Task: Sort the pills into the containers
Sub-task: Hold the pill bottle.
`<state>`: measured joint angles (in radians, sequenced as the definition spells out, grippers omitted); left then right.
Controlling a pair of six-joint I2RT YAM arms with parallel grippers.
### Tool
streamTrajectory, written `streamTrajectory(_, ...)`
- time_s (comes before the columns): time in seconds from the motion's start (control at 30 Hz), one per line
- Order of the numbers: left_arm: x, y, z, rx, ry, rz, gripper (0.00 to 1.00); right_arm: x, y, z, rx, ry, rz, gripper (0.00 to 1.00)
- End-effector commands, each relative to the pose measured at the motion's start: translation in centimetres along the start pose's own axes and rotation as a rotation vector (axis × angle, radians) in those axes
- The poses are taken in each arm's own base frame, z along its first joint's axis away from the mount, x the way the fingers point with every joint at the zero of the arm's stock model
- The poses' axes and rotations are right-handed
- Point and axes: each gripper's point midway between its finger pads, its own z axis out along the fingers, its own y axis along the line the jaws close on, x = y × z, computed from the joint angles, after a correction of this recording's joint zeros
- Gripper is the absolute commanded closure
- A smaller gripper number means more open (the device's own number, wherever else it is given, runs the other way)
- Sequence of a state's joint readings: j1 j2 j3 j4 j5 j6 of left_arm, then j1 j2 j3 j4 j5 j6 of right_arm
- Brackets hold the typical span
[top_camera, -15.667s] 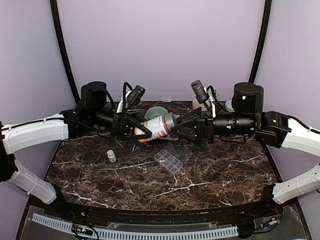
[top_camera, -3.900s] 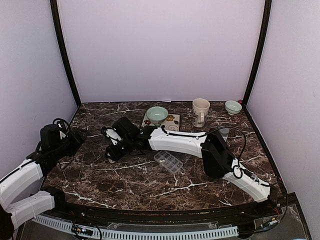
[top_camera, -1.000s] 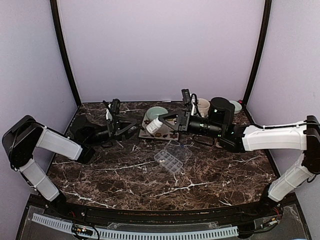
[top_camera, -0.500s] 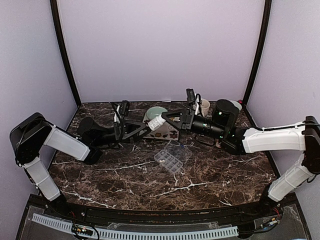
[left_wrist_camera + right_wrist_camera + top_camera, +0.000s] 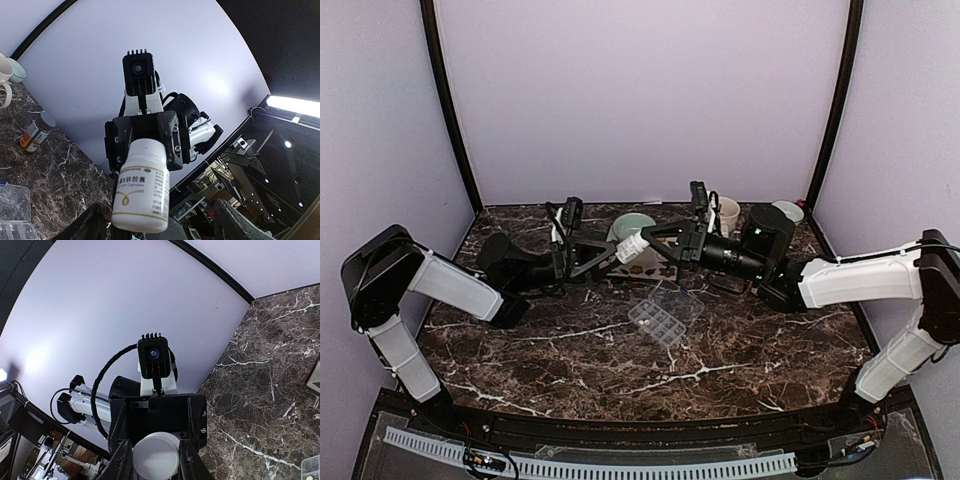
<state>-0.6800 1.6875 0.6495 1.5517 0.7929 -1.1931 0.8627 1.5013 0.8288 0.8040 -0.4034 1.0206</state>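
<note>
A small white bottle (image 5: 631, 247) hangs above the back of the table, tilted, with my right gripper (image 5: 646, 243) shut on its cap end. In the right wrist view the white cap (image 5: 155, 456) sits between my fingers (image 5: 120, 462). My left gripper (image 5: 604, 255) faces it from the left, open, its fingers either side of the bottle's (image 5: 142, 192) lower end without touching it. The clear pill box with its containers (image 5: 658, 322) lies lid open on the marble below. The pills are visible in the top view.
A green bowl (image 5: 635, 222), a patterned mat (image 5: 658, 264), a cream mug (image 5: 725, 213) and a small bowl (image 5: 788, 210) stand along the back. An orange bottle (image 5: 34, 136) stands behind the right arm. Both arms stretch low across the back half.
My left gripper has moved right until its fingers flank the bottle's lower end, and they have narrowed a little. The right gripper has raised the bottle slightly.
</note>
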Motion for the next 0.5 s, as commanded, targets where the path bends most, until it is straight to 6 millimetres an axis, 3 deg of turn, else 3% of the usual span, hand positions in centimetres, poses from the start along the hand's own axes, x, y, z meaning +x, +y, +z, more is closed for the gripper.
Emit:
streamTrajectory(0.0,-1.12,-1.29,0.88,0.043,-0.030,0.059,0.25,-0.50,0.55,-0.05,-0.051,-0.024,-0.002,1.00)
streamTrajectory(0.47,-0.75,-0.80,1.27,0.023,-0.030,0.056,0.31,-0.92,0.59,0.12,-0.072,-0.046,0.004,1.00)
